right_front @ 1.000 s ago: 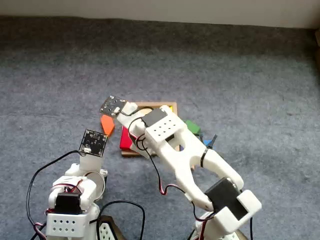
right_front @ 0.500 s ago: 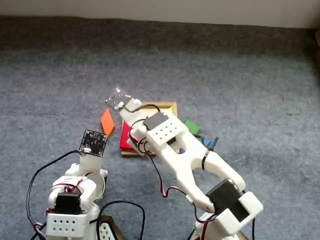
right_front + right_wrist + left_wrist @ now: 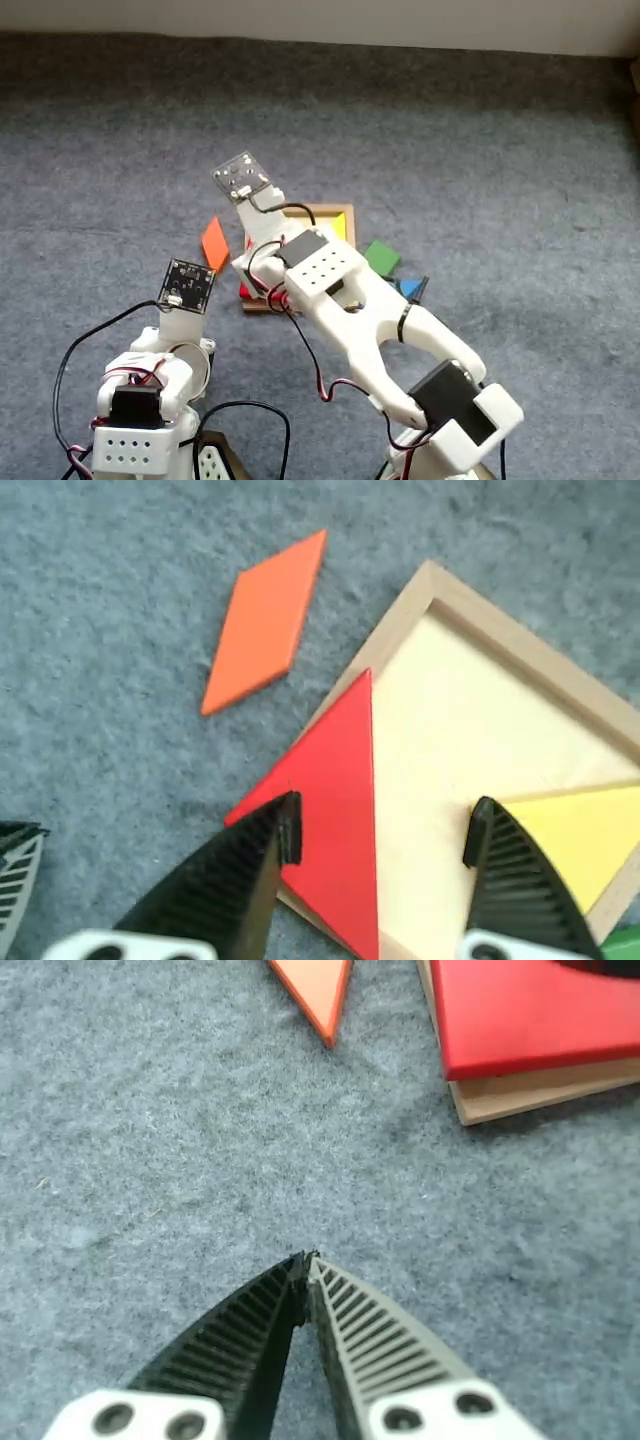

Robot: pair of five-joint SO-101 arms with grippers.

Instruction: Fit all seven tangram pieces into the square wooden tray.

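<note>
Tangram pieces: barely begun, judging by the layout. Inside the wooden tray (image 3: 450,592), flat on its floor, just a yellow triangle (image 3: 575,840). Over one corner of the tray, a big red triangle (image 3: 335,790), riding across the rim and overhanging it rather than seated. Out on the grey carpet (image 3: 500,150): an orange parallelogram (image 3: 265,620) just beside the tray, and on the opposite side a green piece (image 3: 381,257) and a blue piece (image 3: 410,288). Any others possibly hidden under the arm (image 3: 370,320), so no full count. Right gripper (image 3: 385,825) hovering above the red triangle with jaws spread wide, grasping nothing. Left gripper (image 3: 305,1262) low over bare carpet, apart from the tray, pinched closed and empty. Left to do, by this reckoning: settle the red triangle down inside, then bring in the orange, green and blue pieces plus anything hidden
</note>
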